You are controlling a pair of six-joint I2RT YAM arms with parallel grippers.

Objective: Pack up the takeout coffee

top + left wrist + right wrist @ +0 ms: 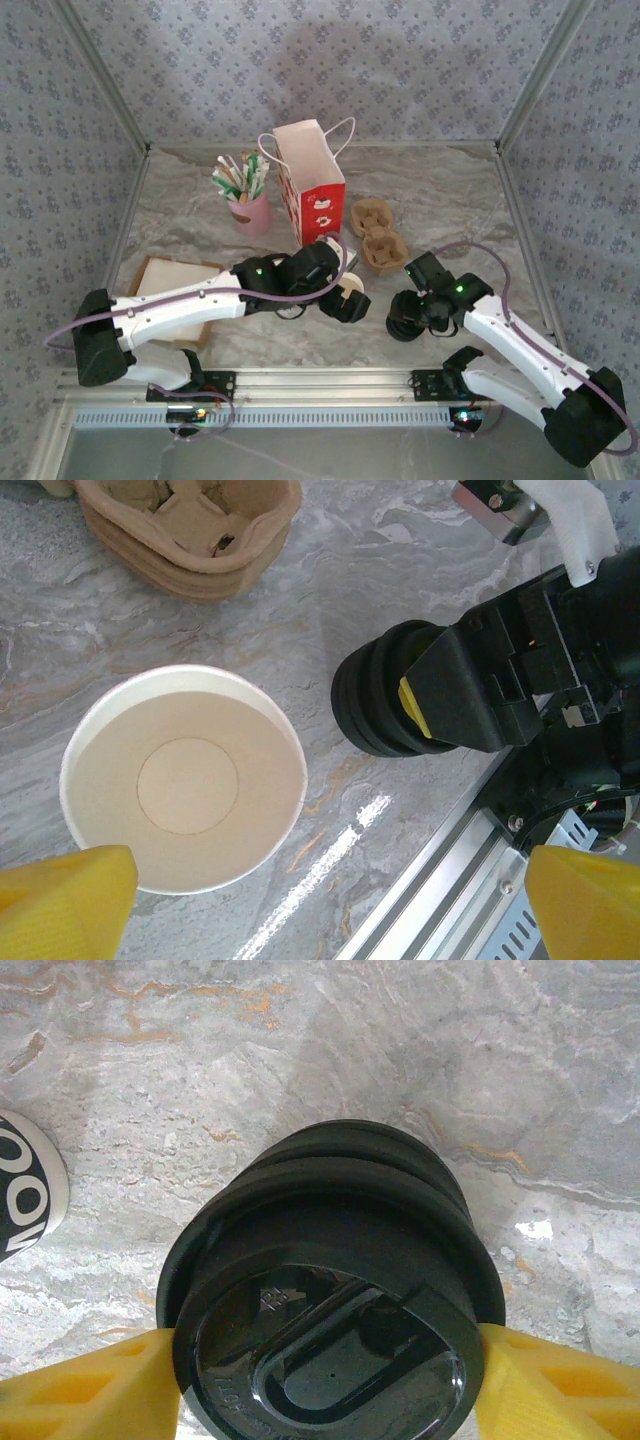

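From above, my left end effector [347, 299] hangs over the paper cup [352, 283], which stands on the marble worktop [450, 200] just in front of the red paper bag [312, 185]. My right end effector [415, 310] is low to the right of it, gripping the black lids [400, 322]. The cardboard cup carriers [375, 235] lie behind, between the two arms, and a pink holder of stirrers [248, 205] stands left of the bag.

On the left wrist camera, the yellow fingers [65, 900] are spread wide with nothing gripped. The cup [183, 777] sits upright below them, open-mouthed and empty, nearer the left finger. The lids [372, 702] are just beside it, not touching, and a carrier [190, 530] is at the top.

On the right wrist camera, the yellow fingers [90, 1390] press against both sides of the lids [330, 1300], clamped on them above the worktop. The cup's printed wall [25, 1195] shows at the left edge.
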